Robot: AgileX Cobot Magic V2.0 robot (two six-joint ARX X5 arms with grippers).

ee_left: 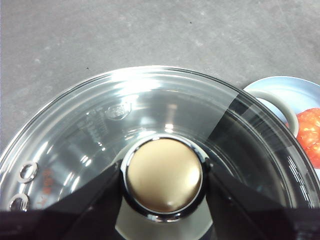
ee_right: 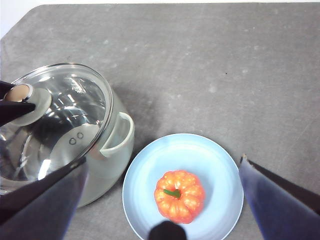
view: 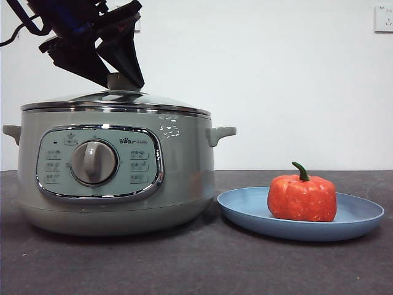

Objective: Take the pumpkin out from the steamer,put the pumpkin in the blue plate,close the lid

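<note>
Lid (view: 116, 99) seated on steamer (view: 113, 178), chrome rims meeting all round. Left gripper (ee_left: 164, 180) at the knob (ee_left: 164, 174), one black jaw against each side of it. Pumpkin (ee_right: 179, 195) upright at centre of blue plate (ee_right: 210, 160), just beside the steamer's side handle (ee_right: 117, 136) on the dark desk (ee_right: 210, 65). Right gripper (ee_right: 162, 175) hangs above the plate, jaws spread wide, holding nothing.

A dark grey, matte, faintly speckled tabletop (view: 184, 264) spans the foreground. Behind it rises a plain white wall (view: 276, 74), and a white rectangular wall socket plate (view: 384, 18) sits at that wall's upper corner, partly cut by the frame edge.
</note>
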